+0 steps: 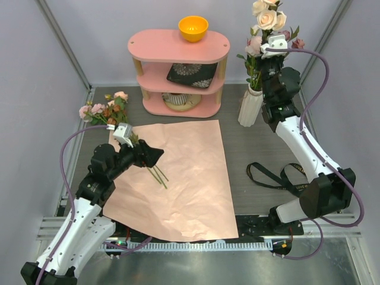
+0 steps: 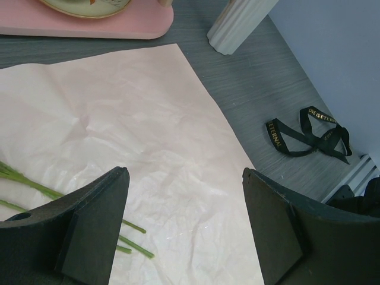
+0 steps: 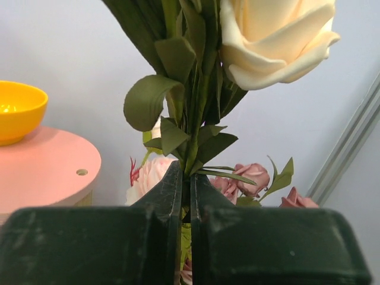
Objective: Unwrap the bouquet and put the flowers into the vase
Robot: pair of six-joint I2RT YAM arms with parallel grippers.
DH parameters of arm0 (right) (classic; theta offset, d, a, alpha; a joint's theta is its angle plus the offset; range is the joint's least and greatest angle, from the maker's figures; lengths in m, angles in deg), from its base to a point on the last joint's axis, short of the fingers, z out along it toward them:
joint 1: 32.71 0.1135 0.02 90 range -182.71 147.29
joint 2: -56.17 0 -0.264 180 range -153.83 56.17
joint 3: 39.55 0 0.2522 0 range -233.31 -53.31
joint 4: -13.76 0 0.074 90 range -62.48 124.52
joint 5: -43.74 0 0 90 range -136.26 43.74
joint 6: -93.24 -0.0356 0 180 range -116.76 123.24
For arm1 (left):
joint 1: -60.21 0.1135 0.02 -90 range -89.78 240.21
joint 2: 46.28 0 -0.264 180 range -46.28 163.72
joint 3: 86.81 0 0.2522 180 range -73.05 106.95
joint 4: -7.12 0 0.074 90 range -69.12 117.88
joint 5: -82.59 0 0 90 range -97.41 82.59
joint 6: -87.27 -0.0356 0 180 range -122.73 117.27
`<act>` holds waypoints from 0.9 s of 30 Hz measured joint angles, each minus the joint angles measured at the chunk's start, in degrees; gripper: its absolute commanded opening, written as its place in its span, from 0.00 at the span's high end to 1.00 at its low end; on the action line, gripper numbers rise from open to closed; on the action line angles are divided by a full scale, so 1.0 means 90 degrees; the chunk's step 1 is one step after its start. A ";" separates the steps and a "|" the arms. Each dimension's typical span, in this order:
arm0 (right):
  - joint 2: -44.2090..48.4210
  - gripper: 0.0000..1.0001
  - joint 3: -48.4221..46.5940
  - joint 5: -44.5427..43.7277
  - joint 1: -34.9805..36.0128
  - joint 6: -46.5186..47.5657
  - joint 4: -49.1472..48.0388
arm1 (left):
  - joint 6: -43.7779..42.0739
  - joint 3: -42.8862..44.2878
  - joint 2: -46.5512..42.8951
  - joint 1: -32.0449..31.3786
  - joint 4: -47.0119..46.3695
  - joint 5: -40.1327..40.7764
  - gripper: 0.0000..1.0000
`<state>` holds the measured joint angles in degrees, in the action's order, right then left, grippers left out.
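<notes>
so: one vase (image 1: 251,107) back right, one flat paper sheet (image 1: 190,178), one loose ribbon (image 1: 279,175) on the counter (image 1: 255,148). Two clumps: upper flower clump (image 1: 268,21) sits over the vase, stems pinched tight in the right end effector (image 3: 186,178). Second flower clump (image 1: 104,110) lies far left, stems partly hidden under the left end effector (image 2: 184,178), which is spread wide.

Bright, even, diffuse light, shadows faint and soft; the right hand (image 3: 185,189) looks slightly blurred up close.
</notes>
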<state>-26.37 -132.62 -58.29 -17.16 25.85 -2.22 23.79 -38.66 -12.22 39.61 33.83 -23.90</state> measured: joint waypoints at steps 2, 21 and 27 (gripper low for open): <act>0.0002 0.99 0.0187 -0.0002 -0.0002 -0.0024 -0.0087 | 0.0000 0.0005 0.0024 0.0000 0.0012 0.0000 0.19; 0.0036 0.91 0.2227 -0.0464 -0.0073 -0.0731 -0.0729 | 0.0000 0.0012 0.0090 0.0010 0.0019 0.0000 0.19; 0.0027 0.66 0.2494 -0.0546 -0.0134 -0.1146 -0.0806 | 0.0000 0.0015 0.0087 0.0010 0.0022 0.0000 0.19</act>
<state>-26.13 -110.17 -63.21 -18.37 15.53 -9.47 23.79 -38.52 -11.43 39.70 34.02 -23.90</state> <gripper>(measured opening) 0.189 0.812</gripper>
